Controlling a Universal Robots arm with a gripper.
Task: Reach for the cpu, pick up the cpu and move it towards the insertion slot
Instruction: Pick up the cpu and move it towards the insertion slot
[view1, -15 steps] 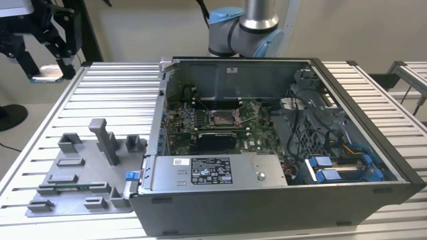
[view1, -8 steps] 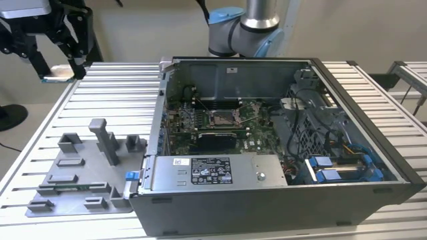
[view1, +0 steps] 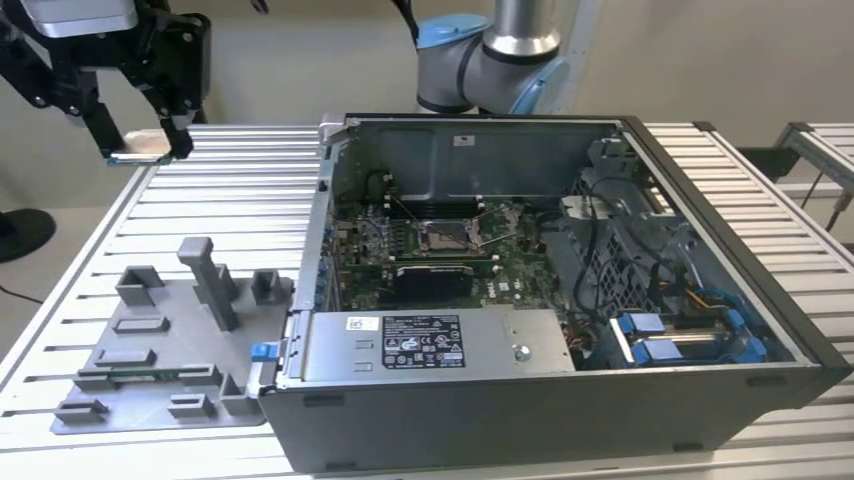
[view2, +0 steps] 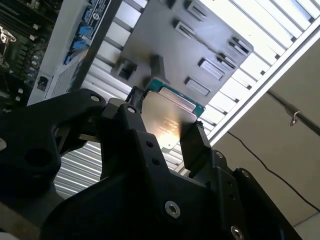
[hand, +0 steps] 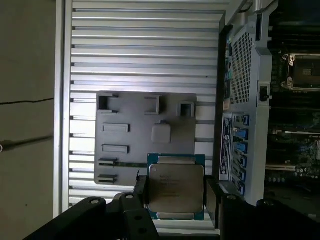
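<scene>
Distance is what we weigh: our gripper (view1: 140, 148) is clamped on the cpu (hand: 176, 192) by two opposite edges, holding it flat and raised above the slatted table (view1: 227, 190), near the grey fixture plate (hand: 140, 135). The insertion slot (view1: 447, 237) lies face up inside the open computer case (view1: 534, 420), well apart from the cpu and toward the exterior view's right of the gripper, with the case wall between them.

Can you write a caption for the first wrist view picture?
The gripper holds the cpu, with the grey fixture plate and open computer case beyond.
</scene>
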